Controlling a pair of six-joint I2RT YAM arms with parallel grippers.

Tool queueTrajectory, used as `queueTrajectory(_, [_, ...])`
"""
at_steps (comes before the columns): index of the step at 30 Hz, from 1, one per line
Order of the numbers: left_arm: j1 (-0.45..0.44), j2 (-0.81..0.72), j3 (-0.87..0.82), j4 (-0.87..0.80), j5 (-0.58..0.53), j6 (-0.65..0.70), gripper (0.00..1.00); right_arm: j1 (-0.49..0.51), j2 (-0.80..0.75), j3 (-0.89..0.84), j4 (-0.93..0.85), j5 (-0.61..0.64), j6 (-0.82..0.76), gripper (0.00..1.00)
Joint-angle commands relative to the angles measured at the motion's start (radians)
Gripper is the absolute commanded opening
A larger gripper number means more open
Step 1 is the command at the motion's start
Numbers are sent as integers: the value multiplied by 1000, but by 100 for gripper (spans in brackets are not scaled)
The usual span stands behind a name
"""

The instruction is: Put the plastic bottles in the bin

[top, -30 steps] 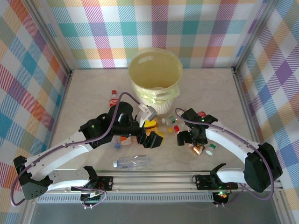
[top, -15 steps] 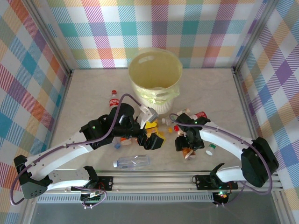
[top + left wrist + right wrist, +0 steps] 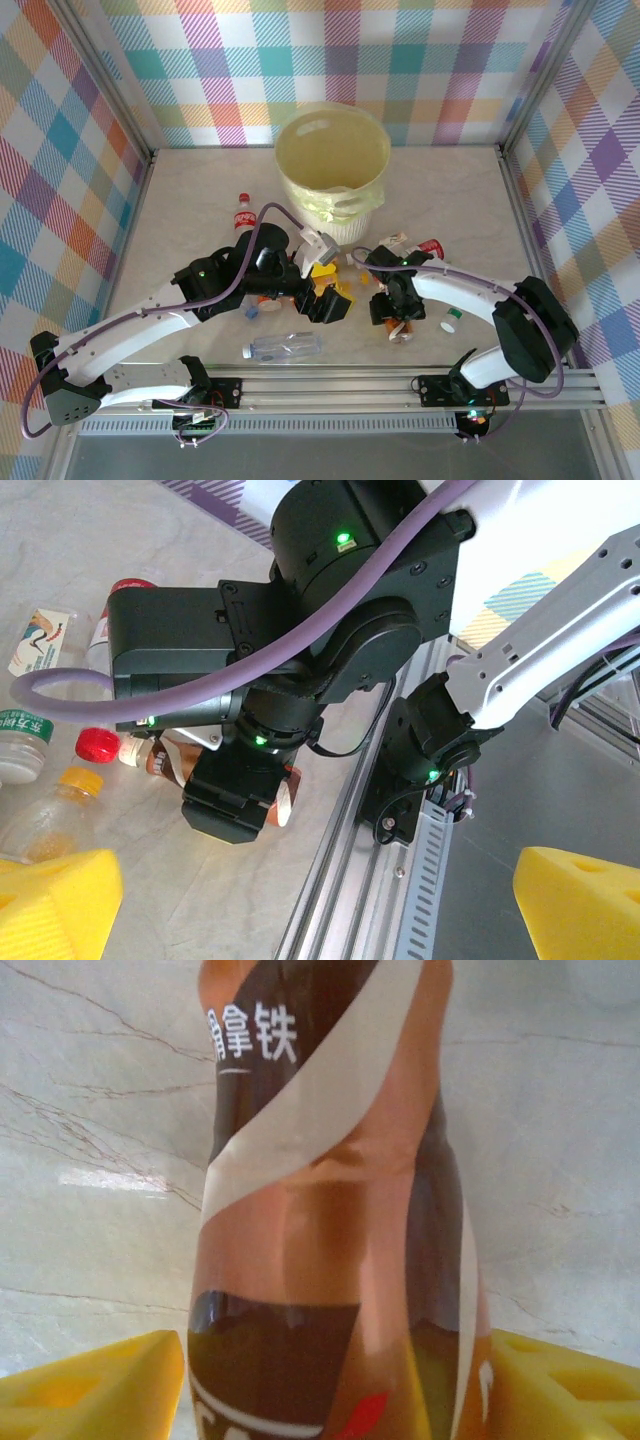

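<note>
The pale-yellow bin (image 3: 332, 172) stands at the back centre. My right gripper (image 3: 388, 312) is down on a brown-label bottle (image 3: 401, 333) lying on the table. In the right wrist view that bottle (image 3: 330, 1220) sits between the yellow fingers (image 3: 95, 1385), which are closing but not yet pressing it. The left wrist view has the same bottle (image 3: 278, 798) poking out from under the right gripper. My left gripper (image 3: 325, 290) hangs open with nothing in it, over several small bottles. A red-label bottle (image 3: 241, 212) and a clear bottle (image 3: 285, 346) lie apart on the left.
More bottles lie by the bin's foot (image 3: 408, 242), and a green-capped one (image 3: 452, 321) is at the right. A red cap (image 3: 97, 743) and an orange-capped bottle (image 3: 55, 815) lie near the right gripper. The aluminium rail (image 3: 330, 385) runs along the near edge.
My right gripper has moved left and towards the near edge, coming down over the brown-label bottle. The left arm has barely shifted.
</note>
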State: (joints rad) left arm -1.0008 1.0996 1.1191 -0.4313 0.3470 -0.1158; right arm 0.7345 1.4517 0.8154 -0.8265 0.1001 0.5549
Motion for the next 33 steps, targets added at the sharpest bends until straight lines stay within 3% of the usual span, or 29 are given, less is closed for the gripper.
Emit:
queueTrajectory(1, [-16, -26, -16, 45, -2, -6, 100, 8, 15, -19, 21, -6, 28, 73])
queueTrajectory(5, [-16, -33, -19, 51, -2, -6, 100, 8, 18, -25, 24, 17, 35, 69])
queueTrajectory(10, [-17, -40, -25, 62, -2, -5, 100, 9, -1, -31, 24, 29, 43, 57])
queueTrajectory(20, [-17, -76, -40, 120, -27, -17, 100, 8, -196, 7, -95, 123, 69, 54])
queueTrajectory(28, [-18, -154, -87, 214, -112, -30, 100, 5, -365, 152, -235, 266, 132, 52])
queueTrajectory(33, [-17, -203, -118, 267, -153, -45, 100, 5, -418, 269, -204, 315, 71, 52])
